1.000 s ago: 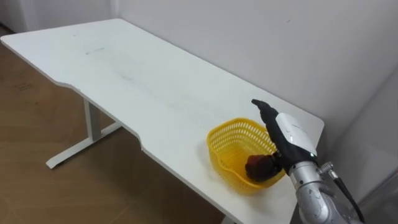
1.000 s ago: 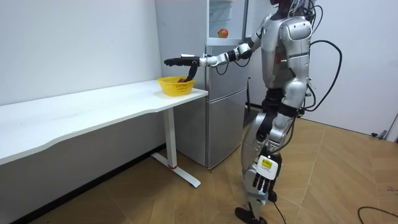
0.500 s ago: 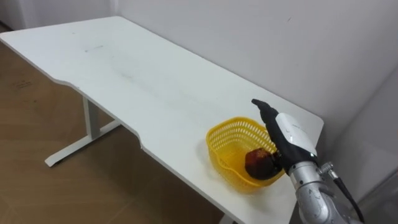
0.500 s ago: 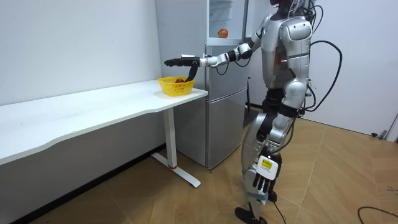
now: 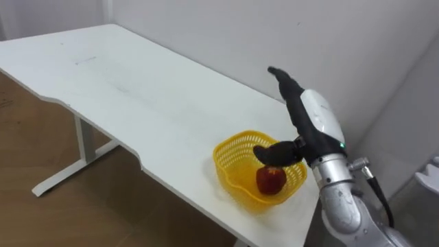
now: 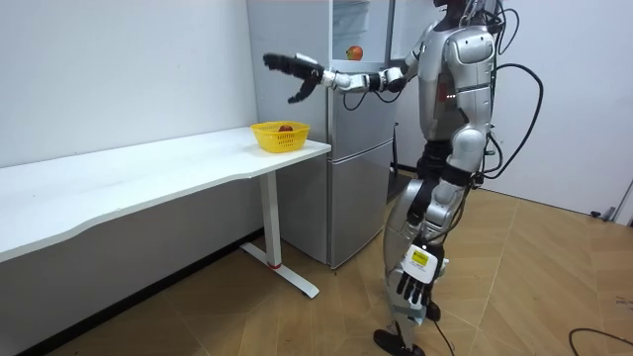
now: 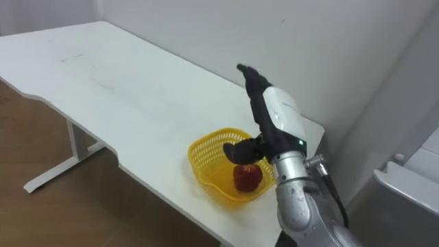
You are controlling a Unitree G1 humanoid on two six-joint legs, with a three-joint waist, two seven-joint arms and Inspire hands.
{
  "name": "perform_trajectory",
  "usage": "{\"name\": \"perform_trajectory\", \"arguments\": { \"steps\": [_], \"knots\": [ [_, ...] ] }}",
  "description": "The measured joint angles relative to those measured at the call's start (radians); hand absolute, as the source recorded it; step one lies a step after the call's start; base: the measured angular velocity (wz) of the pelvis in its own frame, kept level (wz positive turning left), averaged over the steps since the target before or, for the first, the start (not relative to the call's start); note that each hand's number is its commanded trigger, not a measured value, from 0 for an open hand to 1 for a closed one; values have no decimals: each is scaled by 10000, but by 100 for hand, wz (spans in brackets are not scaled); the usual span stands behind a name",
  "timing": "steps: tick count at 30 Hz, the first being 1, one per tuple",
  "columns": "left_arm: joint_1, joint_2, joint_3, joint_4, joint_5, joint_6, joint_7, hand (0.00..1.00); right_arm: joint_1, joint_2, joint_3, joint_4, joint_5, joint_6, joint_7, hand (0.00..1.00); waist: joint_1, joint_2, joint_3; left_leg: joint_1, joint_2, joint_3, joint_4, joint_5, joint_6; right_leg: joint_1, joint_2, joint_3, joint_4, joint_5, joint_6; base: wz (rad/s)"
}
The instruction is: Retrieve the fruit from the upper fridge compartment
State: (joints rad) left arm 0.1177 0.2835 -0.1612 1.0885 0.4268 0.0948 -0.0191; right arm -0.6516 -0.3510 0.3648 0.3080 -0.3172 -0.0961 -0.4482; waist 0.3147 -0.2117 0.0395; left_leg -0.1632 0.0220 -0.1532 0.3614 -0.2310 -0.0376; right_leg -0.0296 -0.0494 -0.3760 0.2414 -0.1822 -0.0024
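We see a silver-grey humanoid body with dark joints at waist and knees. The right hand [image 5: 315,122] has a white back shell, black fingers and a small green light near the wrist. Its forearm is bare grey metal with a dark cable alongside. The left hand [image 6: 413,282] bears a small white-and-yellow tag. Black cables loop behind the torso.

Robot standing beside grey fridge [image 6: 356,168], right hand [image 6: 287,67] held high with fingers spread, well above yellow basket [image 6: 280,136] at white table [image 6: 148,173] end, left hand [image 6: 413,287] hanging by leg, 1 apple [image 6: 353,52] on upper fridge shelf
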Motion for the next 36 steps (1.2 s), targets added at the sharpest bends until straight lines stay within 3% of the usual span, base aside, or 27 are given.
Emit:
{"name": "perform_trajectory", "arguments": {
  "steps": [3,7,10,13,19,23,25,26,27,32,36],
  "knots": [
    [48,-73,6,3,-42,-123,69,0,157,43,-305,-1012,22,-155,0,0,-287,132,-31,33,24,97,32,-4,3,10,4,81,-1,3,-3,-9],
    [300,-370,380,42,-34,-163,82,0,1301,66,-972,-3134,458,-496,-8,0,-399,431,-189,390,63,458,-57,-37,59,154,17,493,-23,77,28,-27],
    [642,-456,637,24,-44,-372,107,0,1969,139,-1319,-4383,968,-624,-16,0,-717,656,-308,739,92,735,-294,-38,77,239,12,782,-14,107,44,-31],
    [921,-512,741,38,-38,-406,122,0,2652,308,-1666,-5341,1514,-1003,-129,0,-1088,762,-327,1202,163,1013,-527,-37,76,465,58,1080,-22,107,44,-27],
    [1062,-777,894,212,-34,-823,91,0,3800,556,-2421,-6322,1473,-1698,-309,0,-1706,925,-283,1707,249,1476,-709,-52,87,660,174,1745,-107,110,39,-28],
    [1043,-842,897,301,-37,-1074,207,0,4093,552,-2903,-6812,1503,-1955,-501,0,-2021,1181,-325,1769,253,1754,-798,-80,129,588,183,2040,-80,134,79,-21],
    [1072,-867,910,309,-38,-1119,334,0,4096,547,-3239,-7169,1505,-2206,-893,0,-2082,1384,-400,1993,261,2013,-960,-76,137,497,205,2334,-22,141,89,-40],
    [1101,-877,930,324,-39,-1123,366,0,4109,546,-3359,-7248,1471,-2343,-1089,0,-2170,1454,-401,2108,267,2083,-1060,-76,137,552,222,2426,-6,141,90,-27],
    [1152,-890,1000,362,-40,-1135,371,0,4179,542,-3453,-7321,1428,-2356,-1152,0,-2259,1469,-440,2132,266,2077,-1102,-75,137,569,223,2424,-15,137,95,-13],
    [1117,-1083,1096,614,-52,-1167,349,0,4479,544,-4121,-7447,1211,-2483,-1581,0,-2627,1639,-372,2481,276,2256,-1397,-72,137,708,258,2558,-50,123,117,-11],
    [1142,-1115,1054,728,-235,-1183,266,0,4503,548,-4327,-7406,1488,-2483,-1742,0,-2775,1633,-337,2730,289,2430,-1580,-72,137,822,297,2737,-107,116,128,-15]
  ]
}}
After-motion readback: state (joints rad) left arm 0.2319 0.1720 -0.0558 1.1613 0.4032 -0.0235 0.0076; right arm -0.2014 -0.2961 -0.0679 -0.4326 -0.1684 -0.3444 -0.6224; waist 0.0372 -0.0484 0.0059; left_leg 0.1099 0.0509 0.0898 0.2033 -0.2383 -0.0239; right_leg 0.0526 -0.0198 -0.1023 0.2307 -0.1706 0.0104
